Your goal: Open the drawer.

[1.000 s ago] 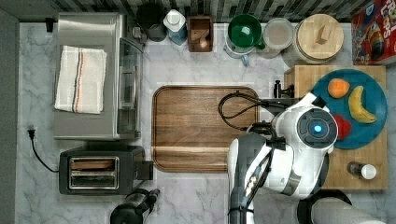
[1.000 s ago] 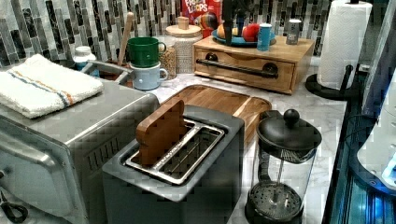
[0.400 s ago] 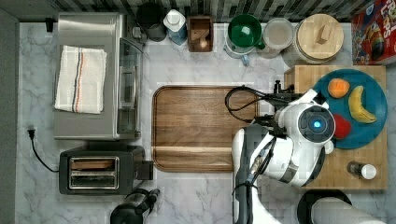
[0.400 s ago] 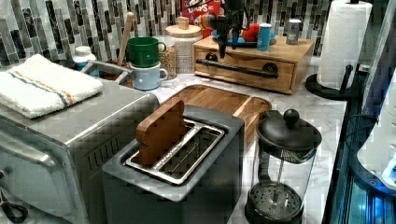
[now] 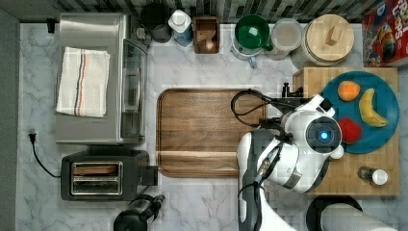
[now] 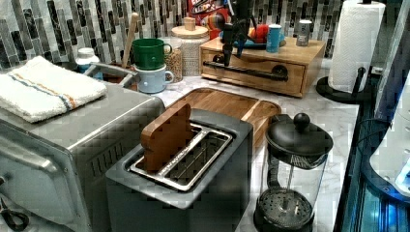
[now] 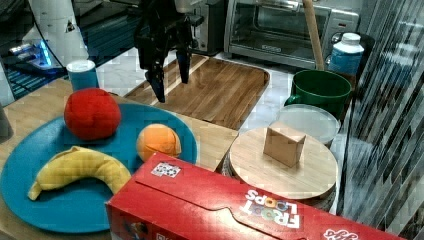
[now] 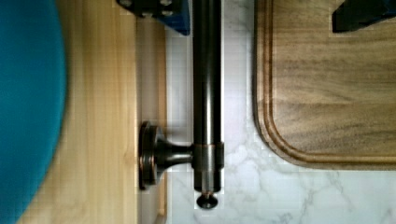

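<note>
The drawer (image 6: 253, 77) is the light wood front of a box (image 5: 353, 180), and it sits flush and shut. Its long black bar handle (image 6: 246, 71) (image 8: 207, 93) runs across the front on two posts; one end of the handle (image 5: 286, 89) pokes out past its post. My gripper (image 6: 231, 46) (image 7: 171, 80) (image 8: 256, 13) hangs open just above the handle near one end. One finger (image 8: 159, 9) is on the drawer side of the bar, the other finger (image 8: 364, 11) over the tray. Nothing is held.
A blue plate (image 5: 385, 139) with fruit, a small cup (image 6: 273, 37) and a shaker (image 6: 303, 33) stand on the box. A brown wooden tray (image 5: 207, 132) lies right before the drawer. Toaster (image 6: 193, 169), French press (image 6: 295, 169), paper towel roll (image 6: 358, 43) and mugs (image 6: 151, 65) surround it.
The arm's elbow and cable have shifted a little over the tray's edge. The gripper stays above the handle, and the drawer has not moved.
</note>
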Action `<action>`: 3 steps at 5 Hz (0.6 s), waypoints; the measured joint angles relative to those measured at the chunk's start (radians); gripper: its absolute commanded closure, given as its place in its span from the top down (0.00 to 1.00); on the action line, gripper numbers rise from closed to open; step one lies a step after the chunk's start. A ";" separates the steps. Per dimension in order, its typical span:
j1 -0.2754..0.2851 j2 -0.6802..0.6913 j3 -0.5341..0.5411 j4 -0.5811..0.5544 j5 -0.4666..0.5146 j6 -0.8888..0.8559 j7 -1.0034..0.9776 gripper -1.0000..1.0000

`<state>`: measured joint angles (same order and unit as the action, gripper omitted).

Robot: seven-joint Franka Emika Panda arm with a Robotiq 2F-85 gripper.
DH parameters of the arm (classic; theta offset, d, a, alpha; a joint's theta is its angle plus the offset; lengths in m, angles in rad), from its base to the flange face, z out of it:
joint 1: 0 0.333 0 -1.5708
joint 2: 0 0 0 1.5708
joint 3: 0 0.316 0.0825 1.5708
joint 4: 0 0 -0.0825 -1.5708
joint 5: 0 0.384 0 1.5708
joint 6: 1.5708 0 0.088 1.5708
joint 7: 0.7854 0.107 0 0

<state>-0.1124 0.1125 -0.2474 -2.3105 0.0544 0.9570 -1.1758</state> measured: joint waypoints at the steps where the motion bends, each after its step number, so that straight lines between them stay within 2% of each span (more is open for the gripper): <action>1: 0.000 0.003 0.000 -0.029 0.000 0.062 0.000 1.00; 3: 0.000 0.011 0.000 -0.051 0.000 0.121 -0.017 1.00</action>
<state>-0.1124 0.1232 -0.2477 -2.3613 0.0542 1.0781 -1.1924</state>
